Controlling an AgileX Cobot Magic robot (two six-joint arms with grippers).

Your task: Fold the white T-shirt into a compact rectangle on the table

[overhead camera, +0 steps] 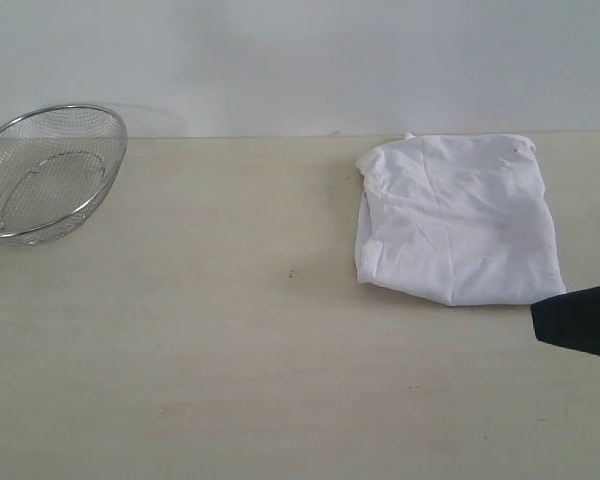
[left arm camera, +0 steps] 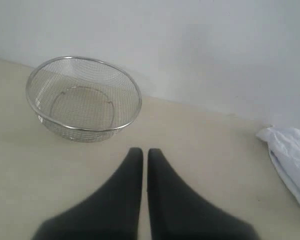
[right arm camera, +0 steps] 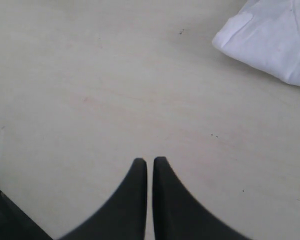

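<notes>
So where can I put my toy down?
The big bare stretch of table between the wire basket and the white T-shirt is free, and so is the near side in front of them. Only the shirt's near right corner is tight, where the right arm sits.

Matte black fingers (left arm camera: 124,200), curved, tapering tips

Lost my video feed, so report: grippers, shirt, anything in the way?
Left gripper shut, empty; right gripper shut, empty. White T-shirt folded to a rough rectangle on the table. Mesh basket far aside, nothing blocking.
</notes>
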